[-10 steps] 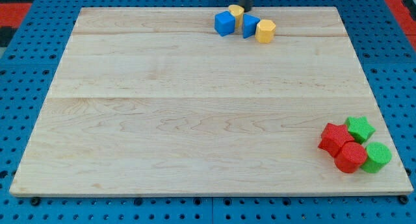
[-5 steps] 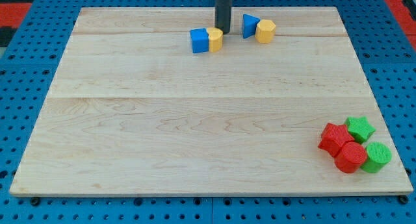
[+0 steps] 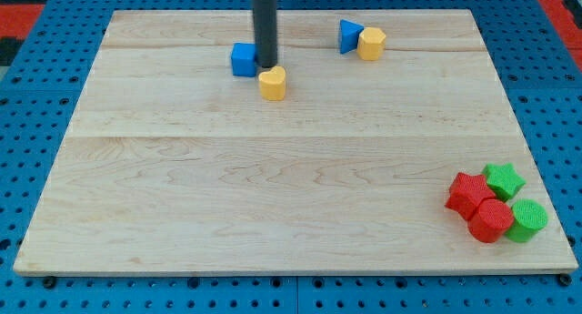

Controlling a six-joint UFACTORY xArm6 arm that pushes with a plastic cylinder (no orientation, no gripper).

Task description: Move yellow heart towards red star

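Note:
The yellow heart [image 3: 272,82] lies on the wooden board in the upper middle of the view. My tip [image 3: 265,65] stands just above it, touching or nearly touching its top-left edge, with a blue cube [image 3: 243,59] right at the tip's left. The red star [image 3: 468,193] lies far off at the lower right, in a cluster with other blocks.
A blue triangle block [image 3: 348,35] and a yellow hexagon block [image 3: 370,43] sit together near the top edge. Next to the red star are a red cylinder [image 3: 491,220], a green star [image 3: 504,180] and a green cylinder [image 3: 526,219]. The board's right edge [image 3: 546,196] is close to that cluster.
My tip has moved left and down the view. The yellow heart slid down and left with it, the blue cube was pushed further left, and the two have separated.

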